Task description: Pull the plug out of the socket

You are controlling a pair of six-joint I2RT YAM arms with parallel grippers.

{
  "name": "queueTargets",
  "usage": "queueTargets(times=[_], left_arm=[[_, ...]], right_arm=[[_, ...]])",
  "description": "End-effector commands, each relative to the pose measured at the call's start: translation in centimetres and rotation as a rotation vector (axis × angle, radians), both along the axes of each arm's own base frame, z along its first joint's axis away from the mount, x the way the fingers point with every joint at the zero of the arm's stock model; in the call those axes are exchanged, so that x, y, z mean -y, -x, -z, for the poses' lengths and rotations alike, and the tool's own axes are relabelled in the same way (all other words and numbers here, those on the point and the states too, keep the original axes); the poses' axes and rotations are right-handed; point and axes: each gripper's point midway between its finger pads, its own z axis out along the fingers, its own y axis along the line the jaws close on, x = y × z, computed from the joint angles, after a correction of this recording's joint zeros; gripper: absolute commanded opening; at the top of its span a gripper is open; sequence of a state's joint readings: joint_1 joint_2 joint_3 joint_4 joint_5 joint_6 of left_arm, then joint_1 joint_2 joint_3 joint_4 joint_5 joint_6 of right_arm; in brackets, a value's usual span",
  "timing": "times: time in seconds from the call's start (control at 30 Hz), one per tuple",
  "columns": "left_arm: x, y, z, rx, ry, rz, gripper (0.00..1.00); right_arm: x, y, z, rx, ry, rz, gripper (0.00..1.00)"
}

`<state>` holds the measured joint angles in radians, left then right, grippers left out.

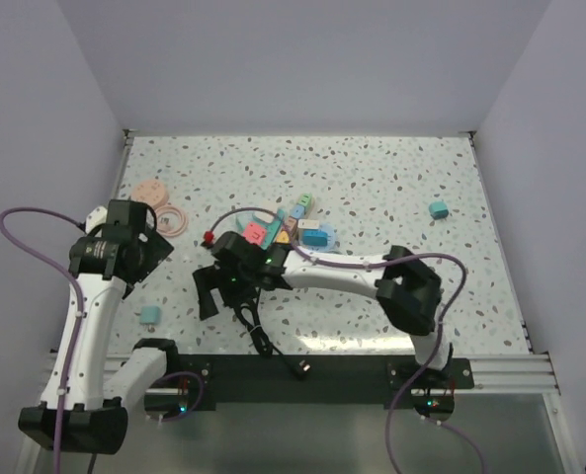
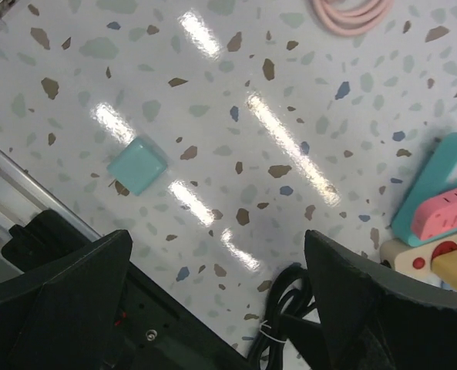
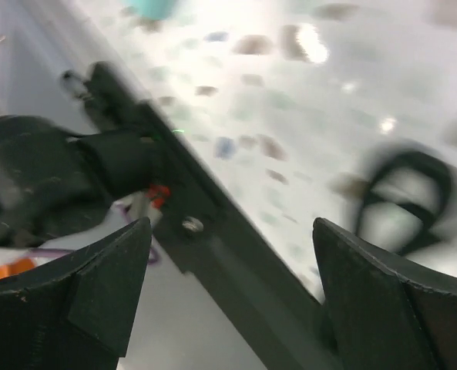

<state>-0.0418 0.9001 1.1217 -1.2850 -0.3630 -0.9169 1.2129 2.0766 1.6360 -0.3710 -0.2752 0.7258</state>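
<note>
Speckled worktop carries the socket, a pink plug seated on it. Left gripper and right gripper both show wide jaws; best to pin the socket, then pull straight out.

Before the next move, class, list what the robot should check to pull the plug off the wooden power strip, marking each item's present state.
1. Right gripper open and empty: ok.
2. Left gripper open and empty: ok.
3. Power strip seen by left wrist camera: ok, at its right edge.
4. Right gripper aimed at the power strip: not ok; it faces the black cable and the table's near rail.
5. Which plug to pull: cannot tell; pink block and yellow block crowd the strip.
6. Right wrist view sharp: not ok, blurred.
</note>
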Motion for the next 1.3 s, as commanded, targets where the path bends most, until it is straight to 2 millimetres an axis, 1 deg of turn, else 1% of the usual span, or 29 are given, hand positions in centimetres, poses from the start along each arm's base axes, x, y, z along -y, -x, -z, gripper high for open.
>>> queueTargets(times=[0.0, 0.03, 0.07, 0.1, 0.13, 0.17, 0.2, 0.23, 0.27, 0.3, 0.33, 0.37, 0.4, 0.43, 0.47, 0.5, 0.53, 0.6, 0.67, 0.7, 0.8, 0.87, 0.97, 1.07, 1.13, 1.27], left_arm=[[-1.1, 0.6, 1.7, -0.092, -0.044, -0.067, 1.0], [-1.3, 0.7, 2.5, -0.128, -0.055, -0.074, 0.99], [-1.6, 0.8, 2.9, -0.145, -0.064, -0.079, 0.99], [-1.6, 0.7, 3.8, -0.167, -0.06, -0.073, 0.98], [-1.7, 0.9, 4.3, -0.185, -0.054, -0.071, 0.96], [-2.2, 1.2, 5.1, -0.213, -0.047, -0.077, 0.95], [-1.7, 0.9, 5.9, -0.214, 0.009, -0.061, 0.91], [-1.6, 1.8, 7.5, -0.263, 0.04, -0.064, 0.88], [-2.1, 2.4, 8.4, -0.287, 0.064, -0.09, 0.86], [-1.9, 2.5, 9.1, -0.289, 0.094, -0.101, 0.82], [-1.8, 3.3, 10.4, -0.326, 0.109, -0.116, 0.81], [-1.8, 3.5, 10.9, -0.329, 0.119, -0.148, 0.8], [-1.7, 4.2, 12.0, -0.352, 0.123, -0.17, 0.79], [-1.5, 4.3, 12.6, -0.357, 0.138, -0.186, 0.79], [-1.1, 4.3, 13.1, -0.356, 0.163, -0.203, 0.79], [-0.7, 4.4, 14.1, -0.361, 0.188, -0.206, 0.79], [-0.7, 4.3, 14.5, -0.361, 0.193, -0.217, 0.79], [-0.4, 3.8, 15.2, -0.344, 0.215, -0.227, 0.79], [-0.3, 3.4, 15.3, -0.325, 0.227, -0.243, 0.79], [-1.0, 3.7, 15.4, -0.33, 0.189, -0.268, 0.8], [-2.0, 4.0, 15.8, -0.336, 0.149, -0.323, 0.83], [-2.1, 4.4, 16.2, -0.376, 0.154, -0.364, 0.85], [-2.3, 4.6, 16.5, -0.419, 0.148, -0.411, 0.93], [-2.5, 5.0, 16.8, -0.472, 0.142, -0.454, 0.97], [-2.6, 4.7, 16.9, -0.494, 0.141, -0.461, 0.98], [-3.2, 3.9, 17.0, -0.458, 0.158, -0.506, 0.99]], right_arm=[[7.6, -5.9, -4.4, 0.124, 0.055, 0.245, 0.89], [9.5, -7.1, -4.5, 0.172, 0.092, 0.302, 0.92], [12.1, -7.8, -4.2, 0.183, 0.136, 0.328, 0.93], [13.8, -8.2, -6.4, 0.216, 0.112, 0.362, 0.95], [16.4, -8.9, -6.1, 0.232, 0.16, 0.401, 0.95], [17.7, -9.2, -6.6, 0.245, 0.163, 0.423, 0.96], [18.8, -9.2, -7.1, 0.253, 0.163, 0.438, 0.96], [20.0, -9.1, -9.1, 0.282, 0.117, 0.457, 0.98], [21.2, -9.0, -8.6, 0.293, 0.131, 0.459, 0.98], [21.8, -8.7, -9.1, 0.3, 0.12, 0.461, 0.98], [22.5, -8.2, -10.2, 0.313, 0.087, 0.462, 0.98], [23.2, -7.7, -9.7, 0.306, 0.093, 0.455, 0.98], [23.5, -7.2, -9.6, 0.297, 0.088, 0.45, 0.98], [24.1, -6.6, -9.5, 0.292, 0.076, 0.447, 0.98], [24.2, -6.0, -9.4, 0.276, 0.066, 0.431, 0.98], [24.3, -5.6, -9.3, 0.269, 0.06, 0.421, 0.98], [24.6, -5.2, -8.8, 0.259, 0.068, 0.412, 0.98], [25.0, -4.7, -8.9, 0.26, 0.065, 0.386, 0.98], [25.6, -4.3, -8.9, 0.273, 0.081, 0.362, 0.98], [25.9, -4.2, -8.9, 0.281, 0.094, 0.349, 0.98], [26.1, -4.1, -8.8, 0.289, 0.11, 0.331, 0.98], [26.4, -3.9, -8.5, 0.288, 0.125, 0.322, 0.98], [26.5, -3.9, -8.1, 0.286, 0.137, 0.316, 0.98], [26.5, -4.0, -8.0, 0.284, 0.145, 0.316, 0.98], [26.1, -3.8, -8.1, 0.275, 0.136, 0.298, 0.98], [26.0, -4.0, -8.1, 0.276, 0.148, 0.289, 0.98]])
